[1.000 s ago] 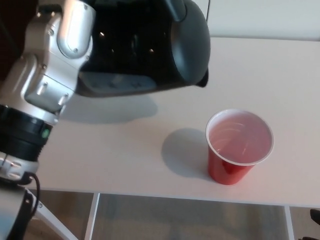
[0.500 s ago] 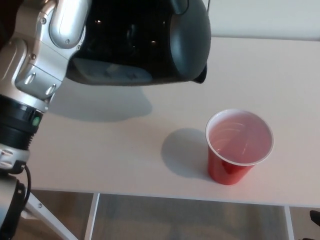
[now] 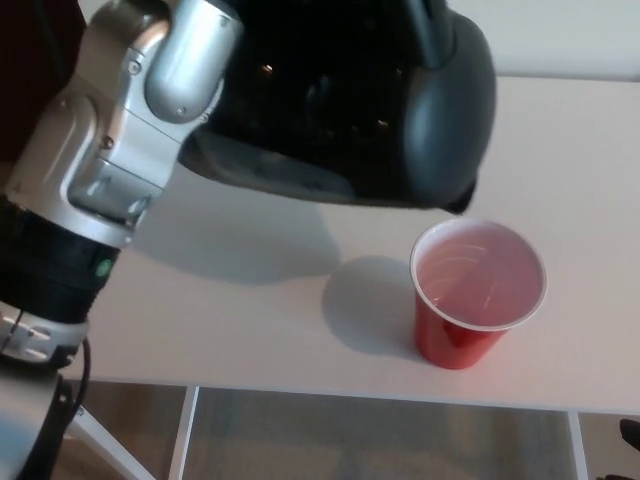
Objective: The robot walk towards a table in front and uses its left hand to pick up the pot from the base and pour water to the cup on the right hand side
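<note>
Black pot (image 3: 400, 110) hides the left hand; top cropped.

I see even, bright light on the table (image 3: 250, 330). The pot (image 3: 370, 110) throws a soft shadow to its near left, the cup (image 3: 478, 290) another to its left. Small glints dot the pot's dark body, which looks soft, slightly out of focus.
</note>
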